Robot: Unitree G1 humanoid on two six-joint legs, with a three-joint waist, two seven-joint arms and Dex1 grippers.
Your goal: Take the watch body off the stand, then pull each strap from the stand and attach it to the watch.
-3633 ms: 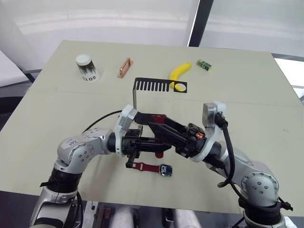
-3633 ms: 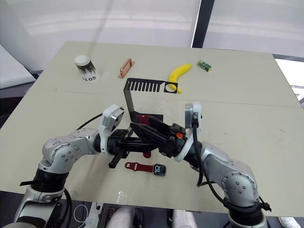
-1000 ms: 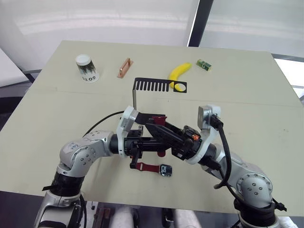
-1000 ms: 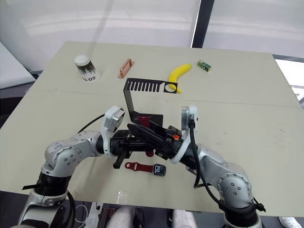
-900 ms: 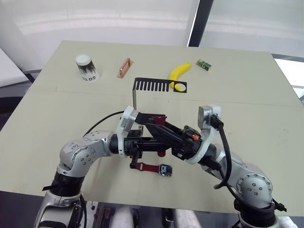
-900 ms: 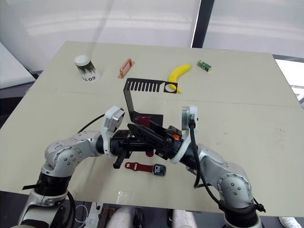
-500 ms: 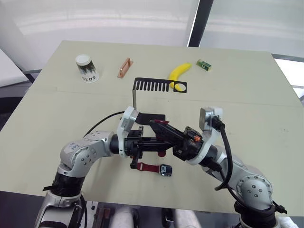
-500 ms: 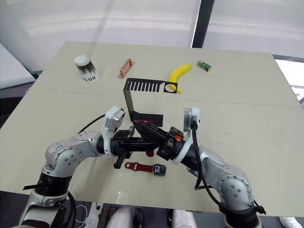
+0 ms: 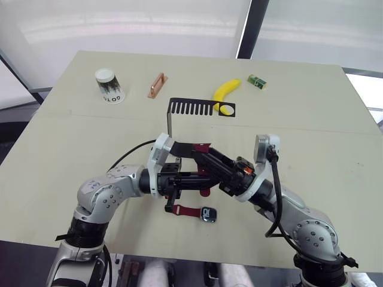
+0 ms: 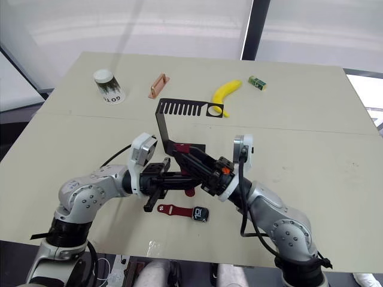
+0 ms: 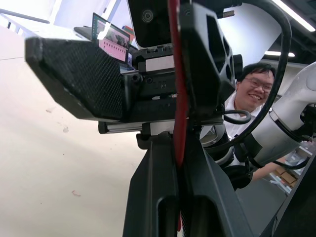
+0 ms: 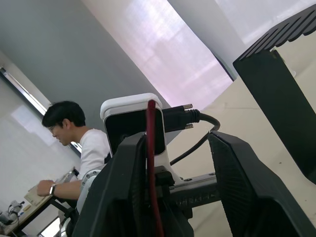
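L tool [image 9: 200,179]: black fingers pressed together, pinching the loose narrow dark red flexible strap [image 11: 176,98] edge-on. The strap's long axis runs roughly upright and near-far. One end pokes out on the far side by the base of the thin black metal stand [image 9: 200,107], the other hangs down on the near side.

Below the tools and nearer, flat on the pale counter [image 9: 72,149], is the other dark red strap [image 9: 187,210]. It's already joined to the small rounded-square grey-rimmed watch body [image 9: 207,214]. That pair's long axis runs L-R, w/ the body at the R end and screen up. The free lug side faces R, so the held strap is crosswise to it and prob needs a turn to line up.

R tool [image 9: 201,154]: fingers spread, reaching in from the R, strap along one finger's inner face. I can't tell if they touch. The L tool is nearer the watch. The R one has nothing clamped, so it's likely the better pick for lifting the body.
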